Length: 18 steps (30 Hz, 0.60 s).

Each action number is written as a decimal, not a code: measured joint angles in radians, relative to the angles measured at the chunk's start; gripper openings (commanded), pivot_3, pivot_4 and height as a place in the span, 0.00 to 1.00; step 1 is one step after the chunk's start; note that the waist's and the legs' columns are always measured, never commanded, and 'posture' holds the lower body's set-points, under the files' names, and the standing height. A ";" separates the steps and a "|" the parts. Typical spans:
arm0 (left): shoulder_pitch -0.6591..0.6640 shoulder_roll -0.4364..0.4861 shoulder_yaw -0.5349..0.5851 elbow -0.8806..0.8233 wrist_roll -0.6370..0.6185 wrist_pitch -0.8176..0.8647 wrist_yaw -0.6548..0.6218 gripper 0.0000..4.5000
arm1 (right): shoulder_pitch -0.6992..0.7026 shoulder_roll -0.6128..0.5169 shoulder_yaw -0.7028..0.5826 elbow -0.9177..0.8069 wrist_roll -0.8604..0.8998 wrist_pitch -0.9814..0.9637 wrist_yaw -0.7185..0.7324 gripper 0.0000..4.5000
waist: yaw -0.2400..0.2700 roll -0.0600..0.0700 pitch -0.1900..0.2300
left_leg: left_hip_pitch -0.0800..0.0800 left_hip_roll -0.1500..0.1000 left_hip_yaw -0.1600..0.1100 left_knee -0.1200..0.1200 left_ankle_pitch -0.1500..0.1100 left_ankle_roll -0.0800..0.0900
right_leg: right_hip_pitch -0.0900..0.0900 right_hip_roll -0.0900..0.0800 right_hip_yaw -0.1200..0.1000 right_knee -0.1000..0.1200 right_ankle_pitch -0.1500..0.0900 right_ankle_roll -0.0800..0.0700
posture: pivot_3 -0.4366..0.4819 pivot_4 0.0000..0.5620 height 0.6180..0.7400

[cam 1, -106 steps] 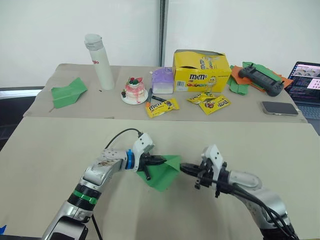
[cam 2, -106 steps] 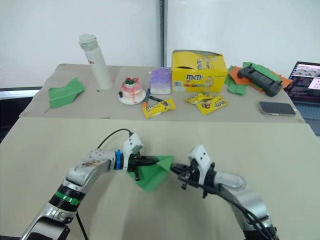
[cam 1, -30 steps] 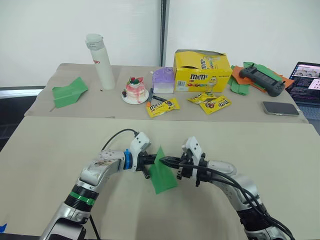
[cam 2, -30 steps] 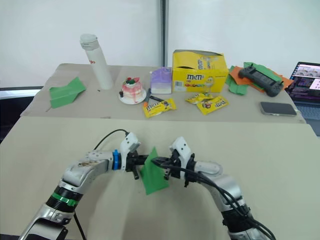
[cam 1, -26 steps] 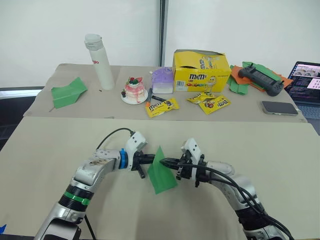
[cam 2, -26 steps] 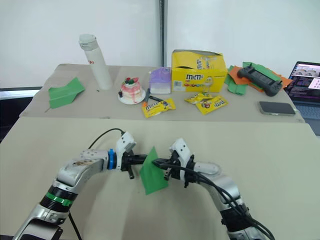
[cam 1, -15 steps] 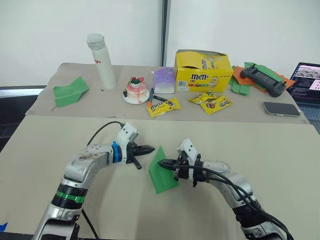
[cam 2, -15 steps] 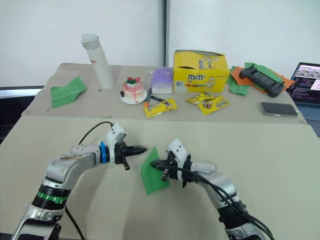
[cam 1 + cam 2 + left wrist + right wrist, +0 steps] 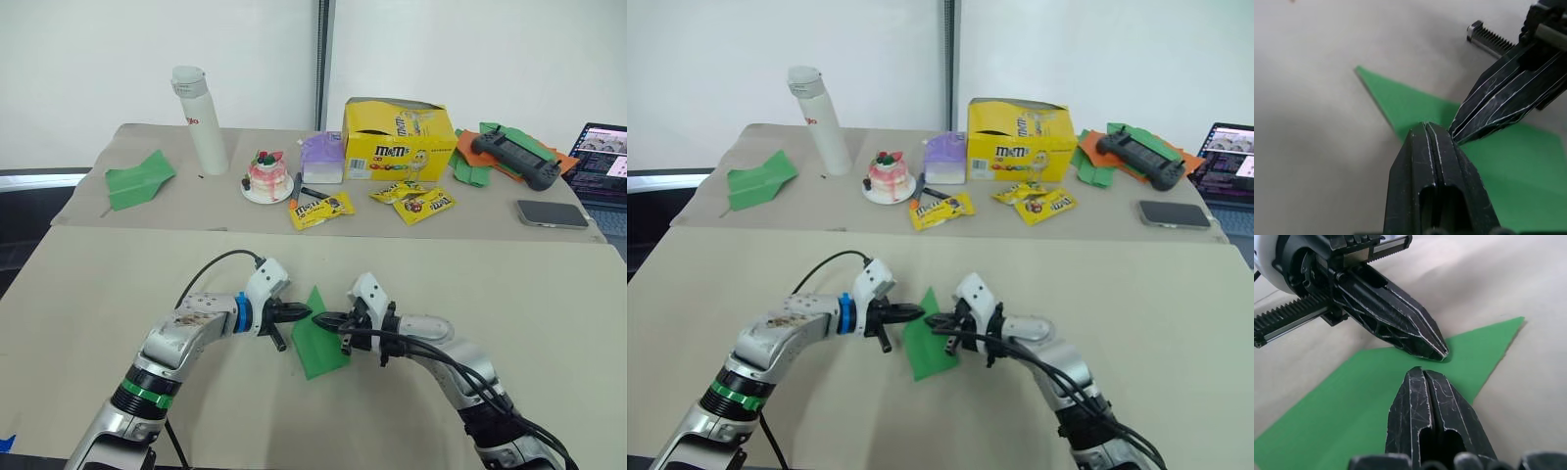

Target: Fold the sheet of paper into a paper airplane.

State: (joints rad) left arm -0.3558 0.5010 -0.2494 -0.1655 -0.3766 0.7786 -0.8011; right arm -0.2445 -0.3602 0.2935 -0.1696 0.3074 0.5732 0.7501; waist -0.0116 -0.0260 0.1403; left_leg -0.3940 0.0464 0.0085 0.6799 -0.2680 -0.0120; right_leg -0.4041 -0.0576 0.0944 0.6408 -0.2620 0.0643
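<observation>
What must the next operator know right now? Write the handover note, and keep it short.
Left claw: shut, with its tip on the paper's edge.
Right claw: shut, with its tip meeting the left one over the paper. Neither claw pinches the paper.
Sheet of paper: on the near table between the claws, already folded to a pointed wedge.
Done: the first folds.
Left: no wings show yet, so the remaining creases are probably still to be made.
</observation>
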 measured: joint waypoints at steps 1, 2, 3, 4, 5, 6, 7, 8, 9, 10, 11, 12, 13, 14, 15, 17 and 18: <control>0.001 -0.002 -0.006 0.001 0.004 -0.009 0.000 0.00 | 0.003 0.000 -0.001 -0.004 0.000 0.000 -0.003 0.00 | 0.000 0.000 0.000 | 0.000 0.000 0.000 0.000 0.000 0.000 | 0.000 0.000 0.000 0.000 0.000 0.000 | 0.48 0.27 1.00; 0.001 -0.003 -0.011 0.001 0.010 -0.015 0.000 0.00 | 0.007 -0.001 -0.004 -0.008 0.001 0.000 -0.006 0.00 | 0.000 0.000 0.000 | 0.000 0.000 0.000 0.000 0.000 0.000 | 0.000 0.000 0.000 0.000 0.000 0.000 | 0.48 0.27 1.00; 0.002 -0.003 -0.013 0.001 0.015 -0.018 -0.001 0.00 | 0.013 -0.002 -0.010 -0.011 0.003 0.000 -0.007 0.00 | 0.000 0.000 0.000 | 0.000 0.000 0.000 0.000 0.000 0.000 | 0.000 0.000 0.000 0.000 0.000 0.000 | 0.48 0.27 1.00; 0.002 -0.003 -0.014 0.001 0.019 -0.022 -0.002 0.00 | 0.016 -0.004 -0.016 -0.011 0.008 0.001 -0.007 0.00 | 0.000 0.000 0.000 | 0.000 0.000 0.000 0.000 0.000 0.000 | 0.000 0.000 0.000 0.000 0.000 0.000 | 0.48 0.27 1.00; 0.003 -0.003 -0.016 0.001 0.022 -0.029 -0.003 0.00 | 0.019 -0.007 -0.027 -0.011 0.013 0.000 -0.005 0.00 | 0.000 0.000 0.000 | 0.000 0.000 0.000 0.000 0.000 0.000 | 0.000 0.000 0.000 0.000 0.000 0.000 | 0.48 0.27 1.00; 0.006 -0.003 -0.017 0.003 0.024 -0.035 -0.004 0.00 | 0.018 -0.011 -0.039 -0.009 0.013 -0.003 -0.003 0.00 | 0.000 0.000 0.000 | 0.000 0.000 0.000 0.000 0.000 0.000 | 0.000 0.000 0.000 0.000 0.000 0.000 | 0.48 0.27 1.00; 0.007 -0.002 -0.018 0.006 0.026 -0.041 -0.006 0.00 | 0.016 -0.013 -0.051 0.006 0.012 -0.018 -0.002 0.00 | 0.000 0.000 0.000 | 0.000 0.000 0.000 0.000 0.000 0.000 | 0.000 0.000 0.000 0.000 0.000 0.000 | 0.48 0.27 1.00; 0.007 -0.003 -0.020 0.009 0.030 -0.045 -0.007 0.00 | 0.007 -0.011 -0.069 0.035 0.008 -0.043 -0.005 0.00 | -0.001 0.000 0.000 | 0.000 0.000 0.000 0.000 0.000 0.000 | 0.000 0.000 0.000 0.000 0.000 0.000 | 0.48 0.27 1.00; 0.006 -0.002 -0.021 0.013 0.032 -0.051 -0.010 0.00 | -0.010 -0.010 -0.080 0.065 0.003 -0.063 -0.007 0.00 | -0.002 0.000 0.000 | 0.000 0.000 0.000 0.000 0.000 0.000 | 0.000 0.000 0.000 0.000 0.000 0.000 | 0.48 0.27 1.00; 0.006 -0.003 -0.022 0.014 0.033 -0.054 -0.011 0.00 | -0.019 -0.009 -0.084 0.076 -0.001 -0.072 -0.007 0.00 | -0.002 0.000 0.000 | 0.000 0.000 0.000 0.000 0.000 0.000 | 0.000 0.000 0.000 0.000 0.000 0.000 | 0.48 0.27 1.00; 0.006 -0.003 -0.021 0.017 0.032 -0.055 -0.013 0.00 | -0.044 0.000 -0.084 0.108 -0.013 -0.096 -0.004 0.00 | -0.003 0.000 0.000 | 0.001 0.000 0.000 0.000 0.000 0.000 | 0.000 0.000 0.000 0.000 0.000 0.000 | 0.48 0.27 1.00; 0.005 -0.003 -0.022 0.018 0.033 -0.055 -0.014 0.00 | -0.060 0.008 -0.081 0.128 -0.019 -0.110 -0.002 0.00 | -0.003 0.000 0.000 | 0.001 0.000 0.000 0.000 0.000 0.000 | 0.000 0.000 0.000 0.000 0.000 0.000 | 0.48 0.27 1.00; 0.004 -0.003 -0.022 0.019 0.033 -0.055 -0.016 0.00 | -0.077 0.018 -0.073 0.151 -0.032 -0.133 0.004 0.00 | -0.004 0.000 0.000 | 0.001 0.000 0.000 -0.001 0.000 0.000 | 0.000 0.000 0.000 0.000 0.000 0.000 | 0.48 0.27 1.00; 0.004 -0.003 -0.022 0.020 0.033 -0.055 -0.017 0.00 | -0.094 0.026 -0.059 0.179 -0.048 -0.156 0.012 0.00 | -0.004 0.000 0.000 | 0.001 0.000 0.000 -0.001 0.000 0.000 | 0.000 0.000 0.000 0.000 0.000 0.000 | 0.48 0.27 1.00; 0.003 -0.003 -0.024 0.020 0.032 -0.056 -0.018 0.00 | -0.103 0.032 -0.046 0.199 -0.061 -0.175 0.016 0.00 | -0.005 0.000 0.000 | 0.001 0.000 0.000 -0.001 0.000 0.000 | 0.000 0.000 0.000 0.000 0.000 0.000 | 0.48 0.27 1.00; 0.003 -0.001 -0.023 0.020 0.032 -0.057 -0.021 0.00 | -0.126 0.044 -0.027 0.240 -0.081 -0.205 0.033 0.00 | -0.005 0.000 0.000 | 0.001 0.000 0.000 -0.001 0.000 0.000 | 0.000 0.000 0.000 0.000 0.000 0.000 | 0.48 0.27 1.00; 0.003 0.001 -0.022 0.021 0.033 -0.057 -0.022 0.00 | -0.139 0.054 -0.026 0.260 -0.089 -0.219 0.036 0.00 | -0.005 0.000 0.000 | 0.002 0.000 0.000 -0.001 0.000 0.000 | 0.001 0.000 0.000 0.000 0.000 0.000 | 0.48 0.27 1.00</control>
State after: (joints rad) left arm -0.3526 0.5021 -0.2717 -0.1449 -0.3440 0.7220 -0.8227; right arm -0.3831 -0.3061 0.2674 0.0905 0.2187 0.3547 0.7860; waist -0.0166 -0.0260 0.1403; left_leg -0.3924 0.0465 0.0087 0.6794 -0.2680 -0.0120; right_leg -0.4035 -0.0574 0.0947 0.6412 -0.2620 0.0643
